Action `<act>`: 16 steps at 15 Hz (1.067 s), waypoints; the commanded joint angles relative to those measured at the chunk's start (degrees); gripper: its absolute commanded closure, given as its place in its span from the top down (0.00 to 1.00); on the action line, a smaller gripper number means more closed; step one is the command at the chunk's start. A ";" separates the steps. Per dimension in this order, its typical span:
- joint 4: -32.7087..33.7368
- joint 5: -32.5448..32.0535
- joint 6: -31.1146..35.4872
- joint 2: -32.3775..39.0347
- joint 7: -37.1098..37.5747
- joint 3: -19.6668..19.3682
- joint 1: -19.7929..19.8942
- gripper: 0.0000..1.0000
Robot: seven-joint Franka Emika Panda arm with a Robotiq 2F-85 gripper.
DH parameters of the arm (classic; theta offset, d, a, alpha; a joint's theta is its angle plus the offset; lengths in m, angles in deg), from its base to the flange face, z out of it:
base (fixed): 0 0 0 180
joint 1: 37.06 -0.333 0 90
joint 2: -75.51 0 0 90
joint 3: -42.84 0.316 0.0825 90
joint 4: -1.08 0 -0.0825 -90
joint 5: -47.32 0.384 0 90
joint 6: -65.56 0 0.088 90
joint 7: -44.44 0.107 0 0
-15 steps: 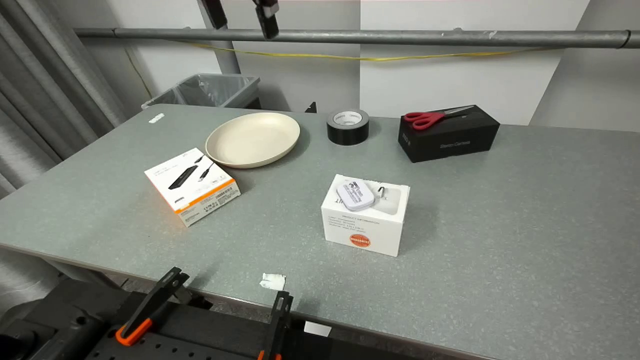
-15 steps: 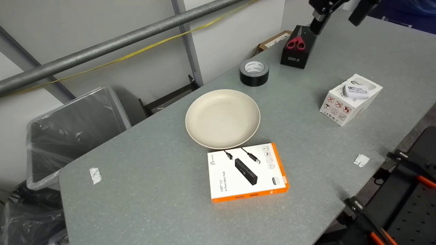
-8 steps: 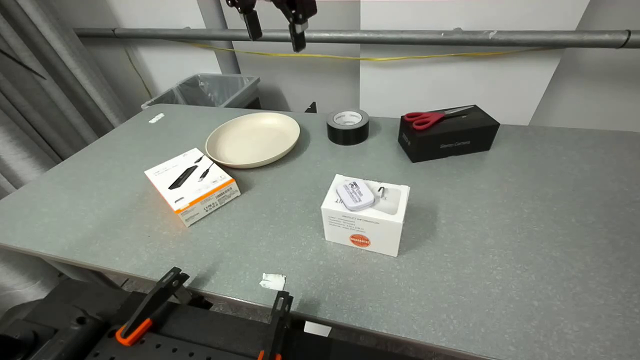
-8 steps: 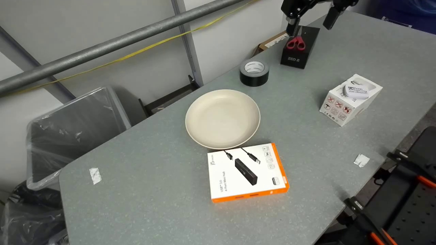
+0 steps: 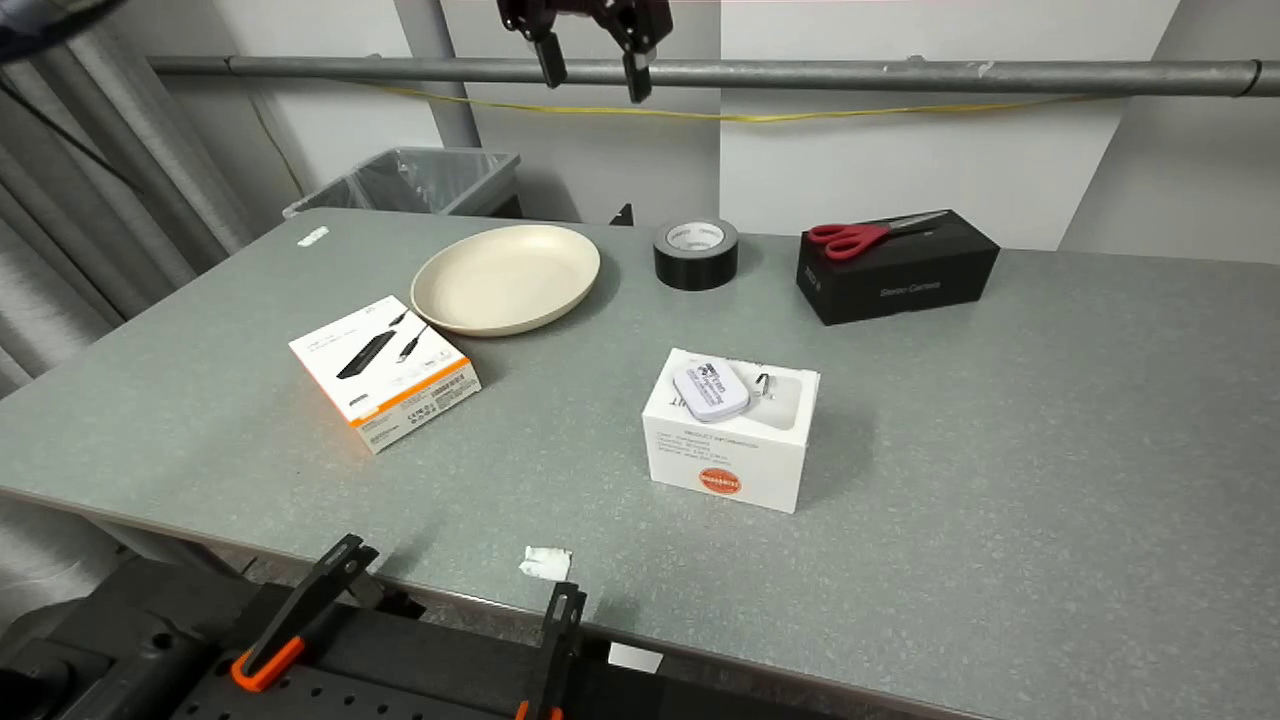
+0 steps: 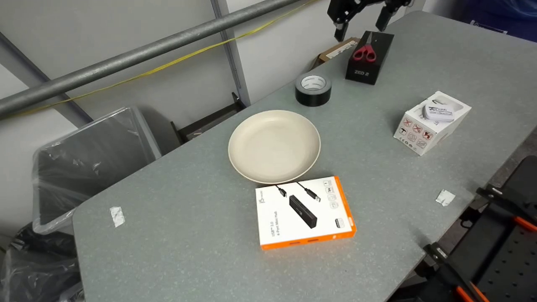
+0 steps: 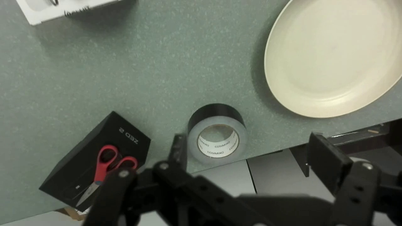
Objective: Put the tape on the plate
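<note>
The tape, a black roll with a pale printed core (image 5: 697, 268), lies flat near the table's back edge. It shows also in an exterior view (image 6: 313, 100) and in the wrist view (image 7: 216, 110). The cream plate (image 5: 508, 278) is bare and lies beside the tape, with a gap between them; it shows also in an exterior view (image 6: 275, 144) and in the wrist view (image 7: 339, 50). My gripper (image 5: 596, 85) is open and empty, high above the table; it shows also in an exterior view (image 6: 361, 30). In the wrist view, the gripper (image 7: 246, 136) has the tape beside its left finger.
A black box (image 5: 910, 285) with red scissors (image 5: 848, 240) on top stands beyond the tape. A white box (image 5: 725, 465) carries a small tin (image 5: 712, 388). A white-orange box (image 6: 306, 218) lies against or close to the plate. A metal pipe (image 5: 850, 73) runs along the wall.
My gripper has moved right and slightly down in an exterior view, and left, off the black box and towards the tape's side, in an exterior view. It stays open. The objects have not moved.
</note>
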State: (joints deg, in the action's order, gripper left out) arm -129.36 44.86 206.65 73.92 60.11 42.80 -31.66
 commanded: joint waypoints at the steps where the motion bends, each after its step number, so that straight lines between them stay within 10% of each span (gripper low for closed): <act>1: 12.27 -3.71 2.83 14.52 2.42 -1.76 -0.88 1.00; 7: 28.86 -1.70 -1.78 31.86 4.37 -5.21 -3.71 1.00; 8: 21.80 -0.83 1.68 26.76 1.88 -4.81 -3.22 1.00; 16: 30.17 -0.01 -0.61 34.60 2.72 -4.93 -3.78 1.00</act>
State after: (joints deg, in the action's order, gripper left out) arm -102.18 43.31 207.08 105.60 62.91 38.64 -34.22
